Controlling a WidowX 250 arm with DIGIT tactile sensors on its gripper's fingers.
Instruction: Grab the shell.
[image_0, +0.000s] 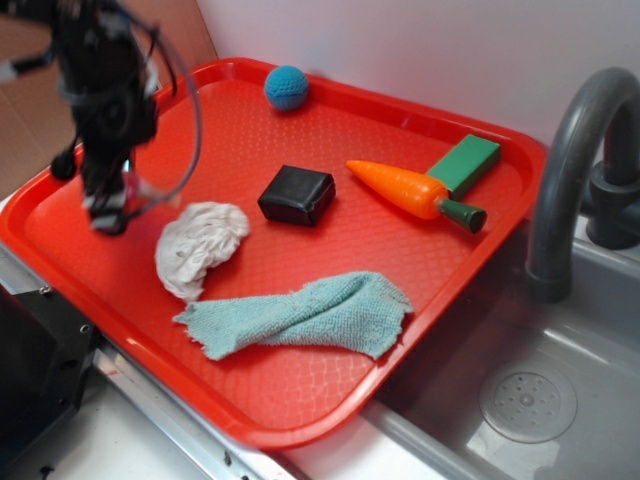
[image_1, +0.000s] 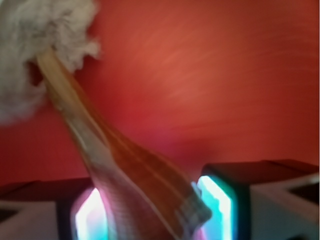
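A large red plastic tray is shown resting beside a grey sink basin, with a dark curved faucet at the tray's right edge. Most of the loose items are carried by the tray, probably so that they stay within the arm's reach.

A black robot arm, blurred by motion, is seen over the tray's left edge. A light blue cloth is spread near the front edge. A crumpled white paper wad lies toward the left, just beside the arm. An orange toy carrot is laid near the right edge, with a green block touching it behind. A black block sits at the middle, and a blue ball rests by the back edge.

In the wrist view, the gripper is seen pinching the shell, a tan ribbed spiral. Its wide end is held between the two glowing pads, and its long pale point reaches toward the paper wad. In the exterior view the shell can be made out only as a blur. The grasp looks already made; whether the shell is lifted clear of the tray cannot be told from the blur.
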